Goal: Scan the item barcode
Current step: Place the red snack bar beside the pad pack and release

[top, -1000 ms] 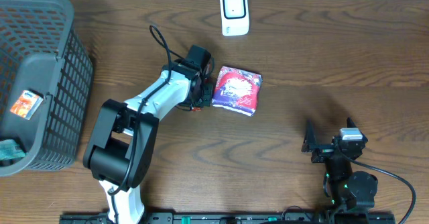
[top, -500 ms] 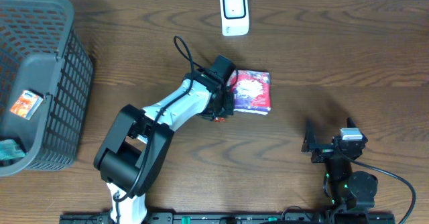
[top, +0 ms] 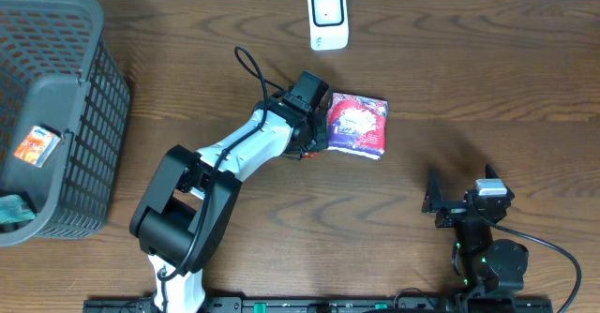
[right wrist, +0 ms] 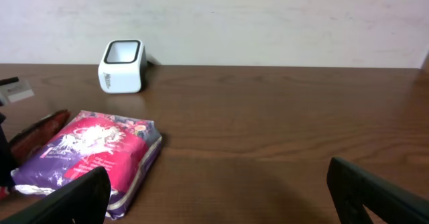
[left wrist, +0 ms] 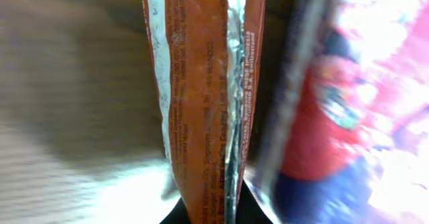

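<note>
Fine dark print runs lengthwise down the orange wrapper [left wrist: 201, 96] in the left wrist view. Most of it is too small and blurred to read, though one word looks like "Indonesia". The white lettering on the pink pouch [right wrist: 94, 153] cannot be made out, nor the grey mark on the scanner [right wrist: 122, 65] front — both too small.

Overhead view straight down on the dark brown wooden counter [top: 487, 88], far off, left wrist view pressed close against an orange foil-seamed packet [left wrist: 201, 96], right wrist view low, facing the pale back wall [right wrist: 268, 16], sharing with overhead the white box-shaped scanner [right wrist: 122, 65], upper left
</note>
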